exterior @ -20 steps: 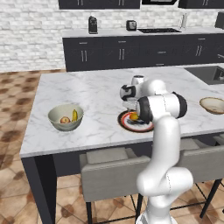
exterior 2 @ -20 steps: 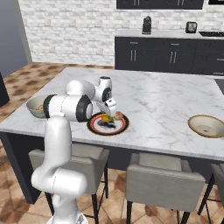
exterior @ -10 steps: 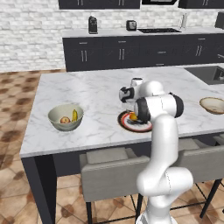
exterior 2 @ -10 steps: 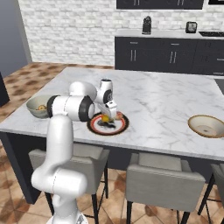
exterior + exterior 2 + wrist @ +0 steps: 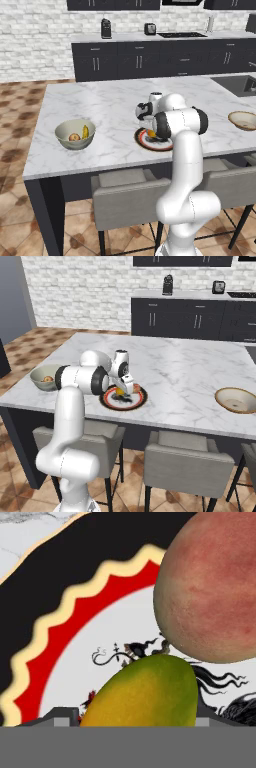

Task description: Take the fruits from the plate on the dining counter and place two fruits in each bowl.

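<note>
The plate [image 5: 60, 637], black-and-red rimmed, lies near the front edge of the marble dining counter [image 5: 110, 105]. On it sit the mango [image 5: 145, 692] and the tan-pink peach [image 5: 210, 587], side by side. My gripper [image 5: 131, 716] is low over the plate [image 5: 140, 401], open, one finger on each side of the mango [image 5: 121, 390]; whether they touch it is unclear. The gripper [image 5: 149, 126] points down in the base views. At the left, the grey-green bowl [image 5: 64, 136] holds the banana [image 5: 85, 132] and the red apple [image 5: 74, 137]. The tan bowl [image 5: 243, 120] stands at the right.
Grey stools [image 5: 130, 192] are tucked under the counter's front edge. A sink [image 5: 240, 84] is set into the counter's far right. Dark cabinets with a coffee machine [image 5: 106, 28] and a toaster [image 5: 149, 28] line the brick wall behind.
The hand has come down onto the plate and now stands low around the mango. The bowls and fruits have not moved.
</note>
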{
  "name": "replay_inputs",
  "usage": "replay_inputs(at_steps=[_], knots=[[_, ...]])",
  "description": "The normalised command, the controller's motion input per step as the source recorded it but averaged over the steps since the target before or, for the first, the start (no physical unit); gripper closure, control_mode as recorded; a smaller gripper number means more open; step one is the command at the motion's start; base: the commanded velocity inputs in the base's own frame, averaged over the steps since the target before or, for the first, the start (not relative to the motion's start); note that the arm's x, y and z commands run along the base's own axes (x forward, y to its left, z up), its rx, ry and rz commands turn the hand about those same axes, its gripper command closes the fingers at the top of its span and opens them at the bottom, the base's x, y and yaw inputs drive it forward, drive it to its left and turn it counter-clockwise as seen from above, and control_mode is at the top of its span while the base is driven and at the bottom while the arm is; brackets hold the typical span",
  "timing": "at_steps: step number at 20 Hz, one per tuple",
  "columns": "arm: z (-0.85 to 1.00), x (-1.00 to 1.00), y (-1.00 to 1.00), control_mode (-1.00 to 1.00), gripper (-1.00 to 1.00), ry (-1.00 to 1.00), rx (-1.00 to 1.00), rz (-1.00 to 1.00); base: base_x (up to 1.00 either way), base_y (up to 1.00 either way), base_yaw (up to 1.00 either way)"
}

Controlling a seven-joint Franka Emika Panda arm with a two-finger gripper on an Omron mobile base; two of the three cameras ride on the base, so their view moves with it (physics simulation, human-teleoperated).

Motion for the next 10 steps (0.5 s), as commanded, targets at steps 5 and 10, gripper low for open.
replay_inputs(at_steps=[5, 10], knots=[[0.0, -0.09, 0.0, -1.0, 1.0, 0.0, 0.0, 0.04, 0.0, 0.0, 0.0], [0.33, -0.39, 0.0, -1.0, 1.0, 0.0, 0.0, 0.18, 0.0, 0.0, 0.0]])
